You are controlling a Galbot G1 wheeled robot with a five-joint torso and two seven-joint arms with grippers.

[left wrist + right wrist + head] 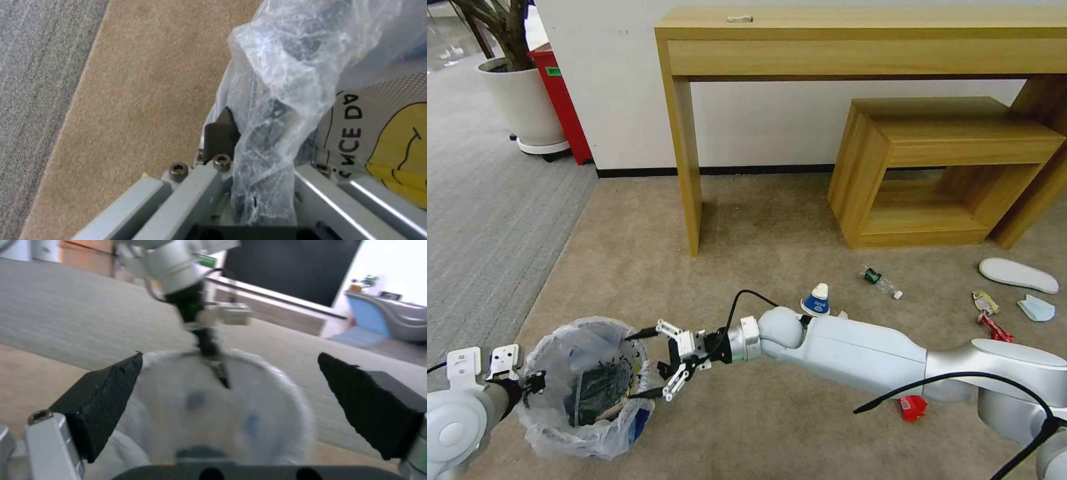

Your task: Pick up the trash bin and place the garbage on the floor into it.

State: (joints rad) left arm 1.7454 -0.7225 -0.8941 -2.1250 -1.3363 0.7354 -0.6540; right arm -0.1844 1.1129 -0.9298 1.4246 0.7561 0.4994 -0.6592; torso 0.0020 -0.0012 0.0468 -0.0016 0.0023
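— From up by the head, what have you got?

— The trash bin (587, 387) sits low on the left on the beige floor (747, 233), its clear bag (554, 427) spilling over the rim. The left gripper (534, 383) is clamped on the bin's left rim, bag and all. The right gripper (650, 363) reaches across from the right, fingers spread wide at the bin's right rim, nothing between them.

— And the litter?

— Scattered on the carpet to the right: a blue-white paper cup (816, 300) just behind the right arm, a small bottle (882, 282) beyond it, a white slipper (1018, 275), a face mask (1035, 308), a candy wrapper (984, 303), a red wrapper strip (995, 327), and a red scrap (912, 407) under the arm. A wooden table (860, 47) and a low wooden stool (940, 167) stand at the wall.

— The left wrist camera?

— Close up: crinkled plastic pinched between the left gripper's fingers (220, 133), the bin's printed side (382, 140) right beside them, carpet beneath.

— Right wrist?

— Its two black pads (102, 400) stand far apart, holding nothing. The bin's bagged mouth (222, 413) lies between and beyond them, blurred, with the left gripper (218, 368) biting its far rim.
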